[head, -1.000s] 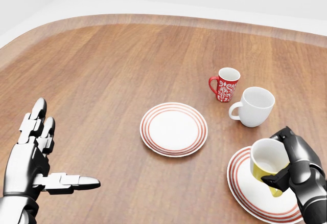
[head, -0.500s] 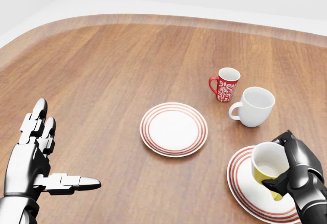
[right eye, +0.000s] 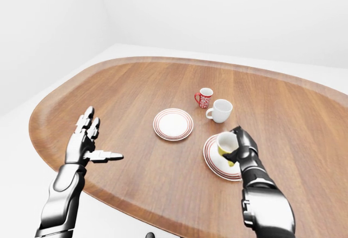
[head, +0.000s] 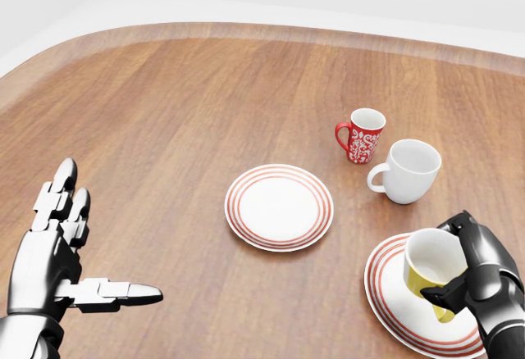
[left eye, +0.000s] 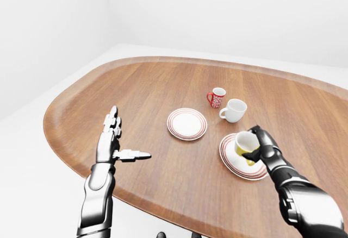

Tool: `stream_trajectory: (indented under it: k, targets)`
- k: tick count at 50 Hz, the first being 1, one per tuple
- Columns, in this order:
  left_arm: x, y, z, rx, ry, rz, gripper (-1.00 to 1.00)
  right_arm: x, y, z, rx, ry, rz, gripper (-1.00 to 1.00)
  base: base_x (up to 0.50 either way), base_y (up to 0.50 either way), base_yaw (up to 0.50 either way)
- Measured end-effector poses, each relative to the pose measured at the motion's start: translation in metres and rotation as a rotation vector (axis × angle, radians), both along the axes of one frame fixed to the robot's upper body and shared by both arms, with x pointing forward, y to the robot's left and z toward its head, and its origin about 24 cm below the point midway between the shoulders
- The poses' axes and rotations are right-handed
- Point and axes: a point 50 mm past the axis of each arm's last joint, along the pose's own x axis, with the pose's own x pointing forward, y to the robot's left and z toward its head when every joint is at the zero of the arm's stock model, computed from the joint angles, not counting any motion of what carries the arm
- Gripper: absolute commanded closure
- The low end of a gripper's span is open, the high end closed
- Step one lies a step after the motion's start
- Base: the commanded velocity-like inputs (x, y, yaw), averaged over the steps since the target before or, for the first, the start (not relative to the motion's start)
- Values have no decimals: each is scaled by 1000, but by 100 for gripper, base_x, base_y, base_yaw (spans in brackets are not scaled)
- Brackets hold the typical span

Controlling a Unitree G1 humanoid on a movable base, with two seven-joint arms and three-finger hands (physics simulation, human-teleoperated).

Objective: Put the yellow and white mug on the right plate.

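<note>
My right hand (head: 474,270) has its fingers closed round the yellow and white mug (head: 430,267), which is tilted directly over the right plate (head: 392,306); I cannot tell whether its base touches. Up from that plate stands the white mug (head: 408,170), the red patterned mug (head: 362,135) beyond it, the second plate (head: 279,206) to the left. My left hand (head: 59,261) is spread over the table (head: 180,105), far left of that plate.

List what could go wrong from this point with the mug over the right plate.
1. The yellow and white mug is tilted in the right hand; released like this, it may tip over instead of standing.
2. It sits over the right plate toward its far rim, so it could land off-centre or slide off.
3. The white mug stands close by; lifting the hand away carelessly might knock it.
</note>
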Motion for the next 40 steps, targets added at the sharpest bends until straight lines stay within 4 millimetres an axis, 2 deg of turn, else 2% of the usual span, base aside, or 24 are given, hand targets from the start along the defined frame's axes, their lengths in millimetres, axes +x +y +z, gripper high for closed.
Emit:
stream_trajectory:
  k: [26,27,28,40]
  targets:
    - [0,-1,-1,0,6,-2,-100,1,-3,3,-5,-11,-13,100,0,0,0]
    - [0,-1,-2,0,7,-2,-100,1,-3,3,-4,-12,-14,71,0,0,0]
    - [0,0,-2,0,7,-2,-100,0,-3,3,-4,-15,-18,-100,0,0,0]
    - [0,0,-1,0,5,0,-100,3,-4,6,7,-33,-28,-100,0,0,0]
